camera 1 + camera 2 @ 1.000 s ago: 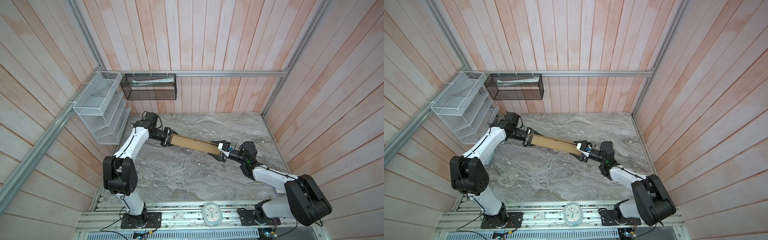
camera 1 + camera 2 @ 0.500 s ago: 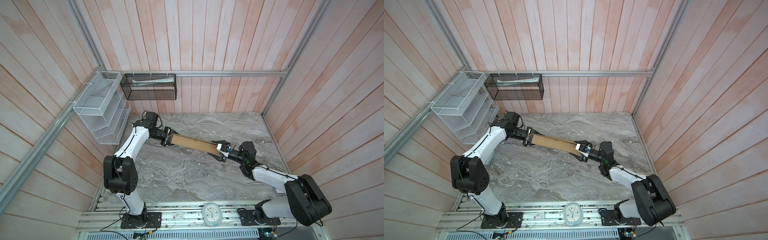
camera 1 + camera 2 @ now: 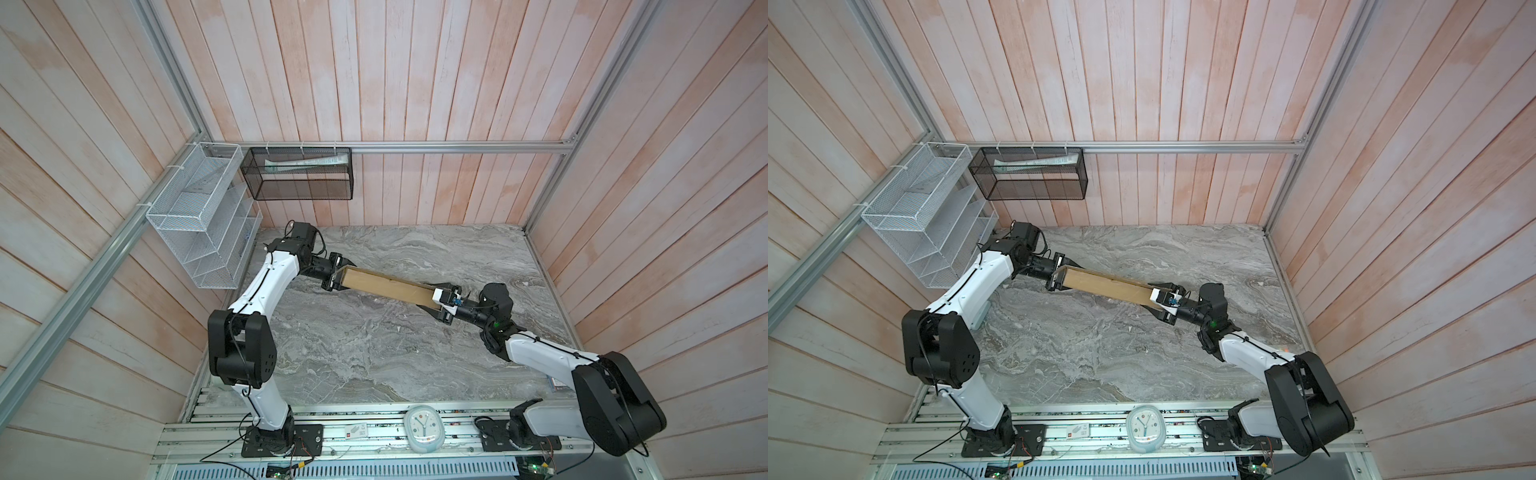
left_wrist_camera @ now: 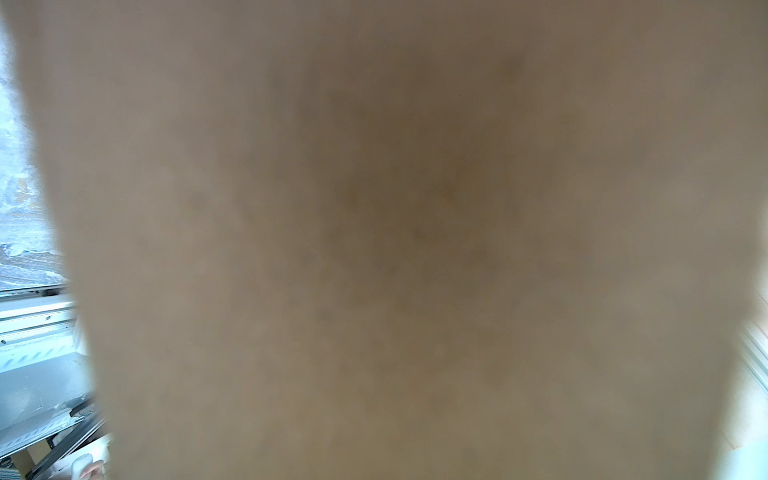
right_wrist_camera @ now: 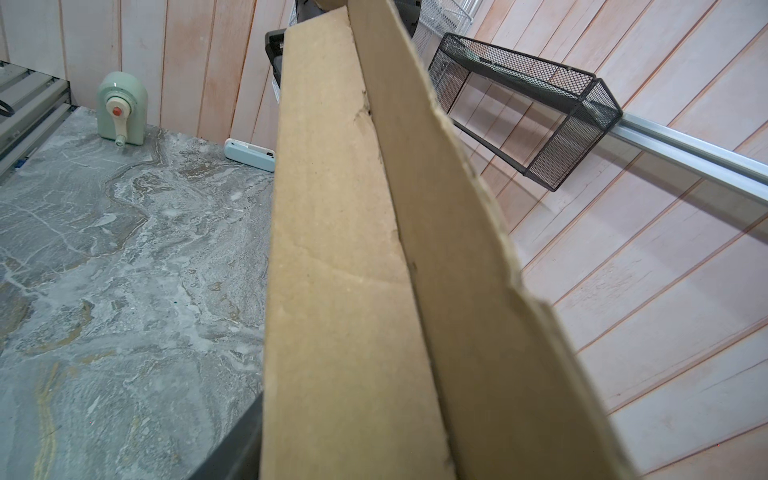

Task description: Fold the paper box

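Between left end effector [image 3: 337, 276] and right [image 3: 439, 301], paper box [image 3: 386, 286]

Left wrist view is almost all blurred brown paper box [image 4: 395, 228], which hides the fingers. Right wrist view cuts the box off at its edges. In both top views the left gripper [image 3: 336, 276] and right gripper [image 3: 440, 302] sit at the two ends of the box, the left holding it, while the right's grip is unclear.

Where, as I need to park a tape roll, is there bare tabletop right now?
Free: the wide near stretch of grey marble table between the brown cardboard box and the aluminium front rail, and the far strip up to the wooden back wall. Crowded: the diagonal where the box runs between the left pincer and right pincer.
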Tool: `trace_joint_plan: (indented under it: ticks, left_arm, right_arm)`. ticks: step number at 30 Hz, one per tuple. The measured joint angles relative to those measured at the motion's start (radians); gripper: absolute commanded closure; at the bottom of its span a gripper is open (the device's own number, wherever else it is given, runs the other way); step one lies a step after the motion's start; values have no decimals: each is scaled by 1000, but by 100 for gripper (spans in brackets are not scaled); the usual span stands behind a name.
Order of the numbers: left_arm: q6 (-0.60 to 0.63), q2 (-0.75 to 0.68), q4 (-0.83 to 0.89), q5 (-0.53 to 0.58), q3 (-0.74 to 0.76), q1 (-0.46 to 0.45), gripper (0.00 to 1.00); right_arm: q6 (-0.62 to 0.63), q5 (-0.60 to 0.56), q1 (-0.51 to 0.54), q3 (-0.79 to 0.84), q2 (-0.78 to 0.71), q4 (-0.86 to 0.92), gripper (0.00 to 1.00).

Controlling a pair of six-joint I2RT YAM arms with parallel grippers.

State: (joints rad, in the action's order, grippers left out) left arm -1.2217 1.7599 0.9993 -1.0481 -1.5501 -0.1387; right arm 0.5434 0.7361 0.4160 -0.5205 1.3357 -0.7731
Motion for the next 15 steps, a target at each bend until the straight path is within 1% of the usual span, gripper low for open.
trace_joint_plan:
  ticks: [10, 13, 15]
  left_arm:
    - [7, 0, -3, -13, 0, 0, 46]
    - [9, 1, -18, -22, 0, 1, 39]
    - [13, 1, -33, -26, 0, 1, 38]
  right_arm:
    - [15, 3, 2, 0, -22, 14, 46]
    - [14, 3, 3, 2, -29, 16, 47]
    - [11, 2, 4, 3, -35, 18, 47]
